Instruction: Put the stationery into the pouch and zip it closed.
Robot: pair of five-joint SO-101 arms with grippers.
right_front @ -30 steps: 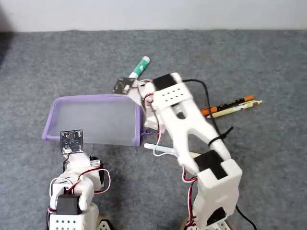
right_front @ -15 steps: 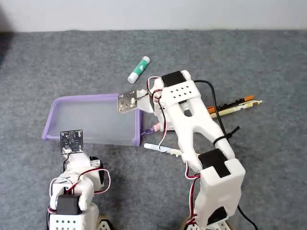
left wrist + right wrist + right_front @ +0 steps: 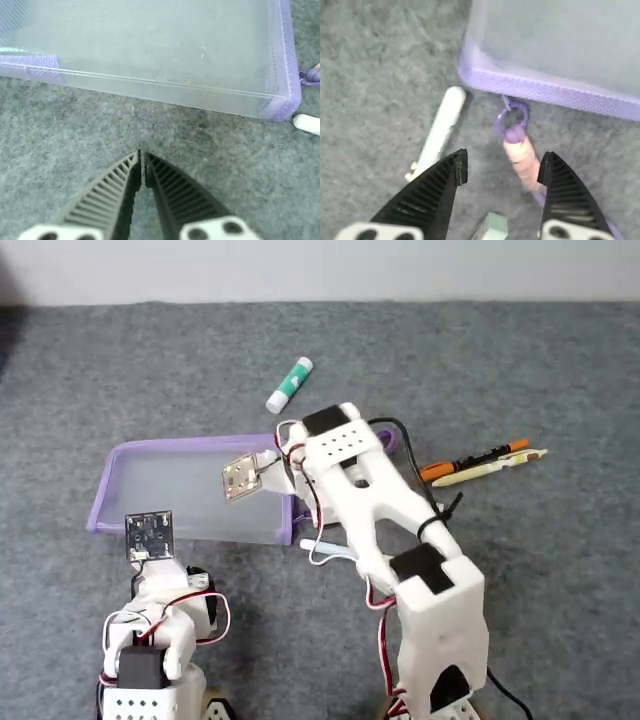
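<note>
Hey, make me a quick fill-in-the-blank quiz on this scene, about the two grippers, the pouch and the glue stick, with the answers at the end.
1. The right gripper hangs over the pink zipper pull with its jaws ____.
2. The left gripper, just short of the pouch, is ____.
3. The pouch's fabric edging is coloured ____.
4. The green-and-white glue stick lies ____ the pouch.
Missing words: open; shut; purple; outside.

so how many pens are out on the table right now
3: an orange pen and a pale yellow pen side by side, and a white pen by the pouch corner. The right arm above may hide more.
</note>
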